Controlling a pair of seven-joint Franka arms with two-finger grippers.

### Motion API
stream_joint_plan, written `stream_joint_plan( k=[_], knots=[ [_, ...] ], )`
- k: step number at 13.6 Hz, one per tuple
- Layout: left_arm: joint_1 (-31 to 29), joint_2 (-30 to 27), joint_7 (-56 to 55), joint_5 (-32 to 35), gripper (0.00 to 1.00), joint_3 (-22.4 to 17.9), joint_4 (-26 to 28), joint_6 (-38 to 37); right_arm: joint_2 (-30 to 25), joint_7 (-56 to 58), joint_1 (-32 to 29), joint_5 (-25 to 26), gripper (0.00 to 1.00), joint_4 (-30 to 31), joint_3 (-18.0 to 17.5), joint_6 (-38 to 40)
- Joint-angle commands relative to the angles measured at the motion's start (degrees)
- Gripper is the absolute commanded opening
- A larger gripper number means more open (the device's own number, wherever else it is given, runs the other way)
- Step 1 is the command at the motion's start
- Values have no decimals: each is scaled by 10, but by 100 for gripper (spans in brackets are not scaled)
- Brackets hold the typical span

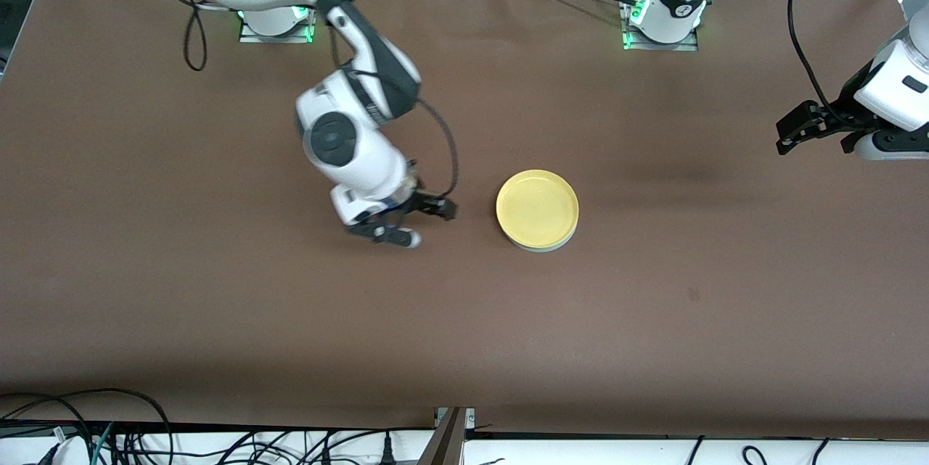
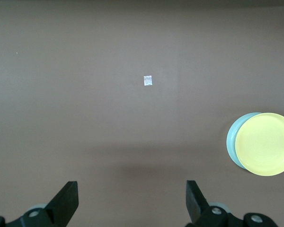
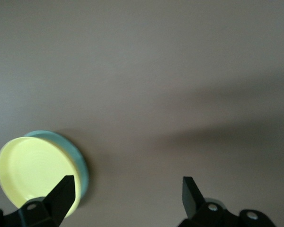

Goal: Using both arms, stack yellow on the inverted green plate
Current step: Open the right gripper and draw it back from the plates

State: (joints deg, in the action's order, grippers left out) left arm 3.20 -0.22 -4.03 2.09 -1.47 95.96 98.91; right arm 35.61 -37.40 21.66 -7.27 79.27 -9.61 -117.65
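The yellow plate point(image 1: 537, 207) lies rim up on top of the green plate point(image 1: 546, 247), of which only a thin pale edge shows, near the table's middle. Both show in the left wrist view, yellow point(image 2: 267, 144) over green point(image 2: 232, 140), and in the right wrist view, yellow point(image 3: 33, 174) over green point(image 3: 78, 158). My right gripper point(image 1: 428, 223) is open and empty, well up over the table beside the stack toward the right arm's end. My left gripper point(image 1: 798, 133) is open and empty, up over the left arm's end of the table.
The brown table point(image 1: 218, 305) carries a small pale square mark point(image 2: 148, 81) in the left wrist view. Cables point(image 1: 109, 436) run along the table's near edge. The arm bases point(image 1: 660, 22) stand at the top edge.
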Motion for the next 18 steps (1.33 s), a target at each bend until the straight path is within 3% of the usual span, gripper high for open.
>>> stream_joint_plan(
  k=[1, 3, 7, 11, 14, 18],
  knots=[
    [-4, 0, 17, -11, 100, 0, -10, -8, -49, 113, -70, 8, 100, 15, -5, 92],
    [-4, 0, 14, -11, 100, 0, -11, -16, -76, 201, -108, 8, 100, 15, 12, 168],
    [-5, -1, 14, -11, 100, -5, -15, -31, -141, 345, -131, 37, 100, 15, 97, 260],
    [-5, -2, 14, -12, 100, 0, -19, -42, -240, 369, -174, 48, 100, 39, 100, 327],
    [-4, -5, 17, -12, 100, 1, -21, -64, -309, 371, -202, 88, 100, 39, 100, 354],
    [-1, -1, 17, -12, 100, 1, -28, -64, -343, 376, -211, 90, 100, 39, 107, 376]
  ],
)
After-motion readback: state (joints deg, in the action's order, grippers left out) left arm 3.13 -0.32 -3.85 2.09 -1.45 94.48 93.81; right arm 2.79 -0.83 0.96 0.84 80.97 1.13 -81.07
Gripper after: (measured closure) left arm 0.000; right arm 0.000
